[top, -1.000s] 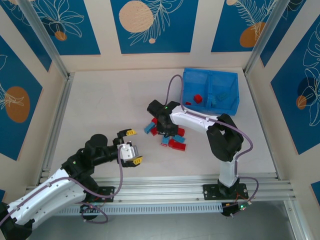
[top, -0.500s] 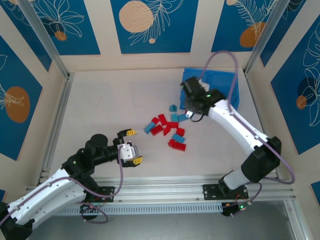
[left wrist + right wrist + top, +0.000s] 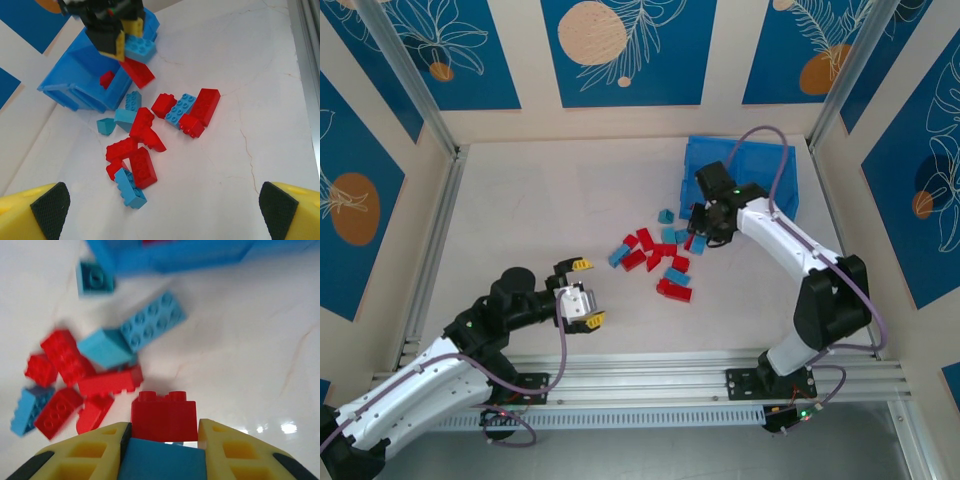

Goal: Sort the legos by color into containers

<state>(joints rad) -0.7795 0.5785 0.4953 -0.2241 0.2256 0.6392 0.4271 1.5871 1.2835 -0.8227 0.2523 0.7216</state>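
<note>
Just beside near wall of bin (image 3: 80,70), above table (image 3: 540,200): right gripper (image 3: 703,228) fingers narrow, clamped on red brick (image 3: 163,415) and light-blue brick (image 3: 162,460) together. Loose legos (image 3: 655,260) scattered on table near bin. Well left of these: left gripper (image 3: 588,292) fingers spread wide.

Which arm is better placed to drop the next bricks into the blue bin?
Right. The right gripper is shut on a red brick together with a light blue brick, just beside the blue bin. The left gripper is open, holds nothing, and sits far from the bin.
</note>
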